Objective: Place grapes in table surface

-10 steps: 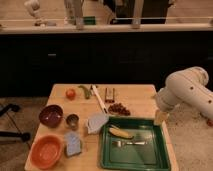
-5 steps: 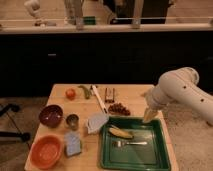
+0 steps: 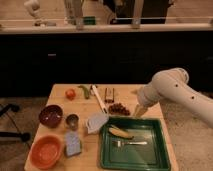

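Near grapes [image 3: 119, 108], jaws (parted).

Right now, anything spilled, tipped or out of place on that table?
Nothing stands out. Grapes lie on the table surface behind the green tray, nothing spilled. Gripper hangs beside the grapes, above the tray's far edge.

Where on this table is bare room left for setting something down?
Bare table surface lies at the far right corner, behind the grapes; the end effector is just right of them. The green tray is free at its front. Crowded: left half, around the metal cup.
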`<act>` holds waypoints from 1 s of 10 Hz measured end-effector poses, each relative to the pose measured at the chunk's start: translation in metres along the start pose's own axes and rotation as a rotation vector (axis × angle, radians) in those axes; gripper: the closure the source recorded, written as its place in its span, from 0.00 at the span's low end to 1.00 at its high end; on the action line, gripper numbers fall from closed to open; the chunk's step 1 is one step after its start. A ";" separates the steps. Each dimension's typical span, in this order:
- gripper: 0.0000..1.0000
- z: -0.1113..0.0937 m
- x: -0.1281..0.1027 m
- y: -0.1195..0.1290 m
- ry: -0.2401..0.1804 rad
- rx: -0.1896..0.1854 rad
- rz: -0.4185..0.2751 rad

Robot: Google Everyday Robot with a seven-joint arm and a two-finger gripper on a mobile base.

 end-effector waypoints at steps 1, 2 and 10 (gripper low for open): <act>0.20 0.005 -0.006 -0.004 -0.008 0.008 -0.013; 0.20 0.008 -0.013 -0.006 -0.014 0.005 -0.027; 0.20 0.014 -0.017 -0.009 -0.030 0.041 -0.045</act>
